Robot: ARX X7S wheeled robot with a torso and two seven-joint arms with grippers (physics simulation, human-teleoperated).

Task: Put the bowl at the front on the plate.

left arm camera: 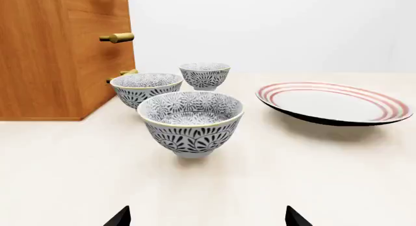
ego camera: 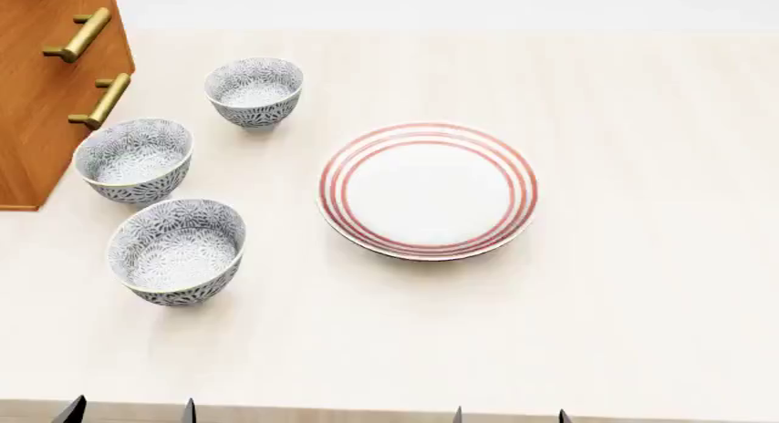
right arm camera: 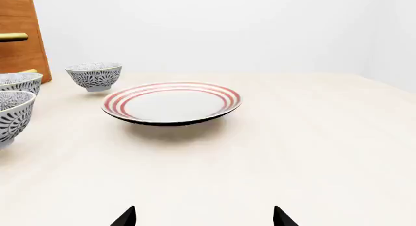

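Left wrist view first: we face the bowl (left arm camera: 190,121) head-on, upright on its foot on the worktop (left arm camera: 78,172), with two bowls alike behind it, one (left arm camera: 147,88) just beside the cabinet (left arm camera: 58,55) and one (left arm camera: 204,75) farther back. Its white glaze carries a dense grey-blue flower pattern inside and out. Our left gripper (left arm camera: 208,217) shows two dark tips set wide apart, so its jaws stand open and empty, lined up with the bowl, we judge for a straight approach.

Head view next: the bowl (ego camera: 178,251) is the one of the three farthest from the cabinet (ego camera: 49,86), and the plate (ego camera: 428,190) lies well apart from that cabinet, bare. Both arms show only as tips at the worktop's near edge.

Right wrist view last: the plate (right arm camera: 171,103), white with thin red rings, sits ahead, the bowl (right arm camera: 11,116) at the frame's edge. Our right gripper (right arm camera: 202,217) also has its jaws spread and empty, probably held back to leave the plate free.
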